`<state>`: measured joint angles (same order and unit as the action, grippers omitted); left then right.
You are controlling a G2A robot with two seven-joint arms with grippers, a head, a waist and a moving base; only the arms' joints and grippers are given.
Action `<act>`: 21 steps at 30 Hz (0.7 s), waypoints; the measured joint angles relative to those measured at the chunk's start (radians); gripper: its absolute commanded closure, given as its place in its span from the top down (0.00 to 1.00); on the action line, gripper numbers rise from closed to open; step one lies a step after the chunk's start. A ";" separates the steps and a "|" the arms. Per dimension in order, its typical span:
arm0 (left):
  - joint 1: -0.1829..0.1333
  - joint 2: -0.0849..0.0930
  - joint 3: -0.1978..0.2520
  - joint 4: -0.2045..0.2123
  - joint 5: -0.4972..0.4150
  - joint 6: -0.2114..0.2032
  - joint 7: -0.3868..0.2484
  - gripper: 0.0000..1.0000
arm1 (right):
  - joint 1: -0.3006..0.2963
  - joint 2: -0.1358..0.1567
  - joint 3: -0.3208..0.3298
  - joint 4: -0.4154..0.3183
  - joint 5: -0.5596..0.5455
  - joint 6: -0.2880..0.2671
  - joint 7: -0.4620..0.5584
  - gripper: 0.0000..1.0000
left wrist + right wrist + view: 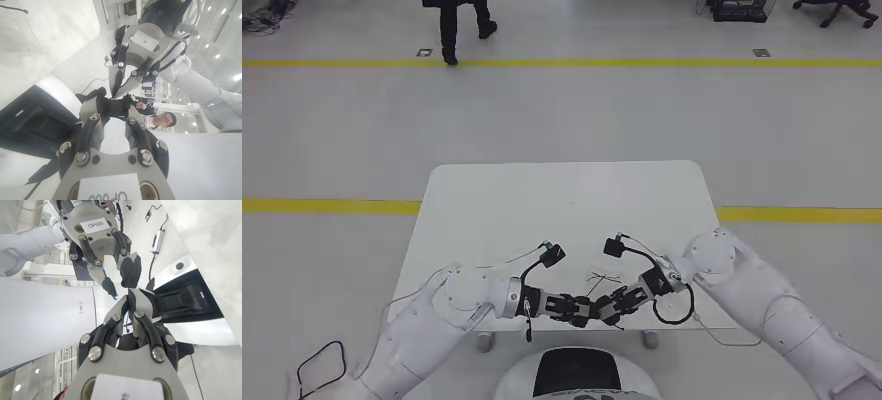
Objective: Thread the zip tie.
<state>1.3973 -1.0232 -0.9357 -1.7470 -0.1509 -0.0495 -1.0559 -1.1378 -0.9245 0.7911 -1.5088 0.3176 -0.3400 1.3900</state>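
Right tool is pinched shut on the thin zip tie, strap trailing back along it. Left tool, spread apart, faces it tip to tip, just beside.

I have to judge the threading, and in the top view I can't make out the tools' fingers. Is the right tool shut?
Observer: Yes, the right tool is shut, tips pressed together.
Operator: Is it holding anything?
Observer: A thin black zip tie is pinched in it.
Operator: And the left tool?
Observer: The left tool is open, just in front of the right one.
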 measured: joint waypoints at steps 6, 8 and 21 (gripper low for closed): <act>-0.005 0.005 0.008 0.002 -0.009 0.000 0.005 0.16 | 0.006 -0.001 -0.009 0.004 0.000 0.000 0.000 0.00; -0.007 0.007 0.010 0.003 -0.012 0.000 0.007 0.16 | 0.008 -0.002 -0.013 0.006 0.000 0.000 0.000 0.00; -0.017 0.017 0.028 0.006 -0.025 -0.004 0.015 0.00 | 0.019 -0.005 -0.022 0.013 0.005 0.000 0.000 0.00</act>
<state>1.3800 -1.0063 -0.9076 -1.7408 -0.1760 -0.0536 -1.0413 -1.1192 -0.9292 0.7686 -1.4954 0.3226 -0.3400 1.3900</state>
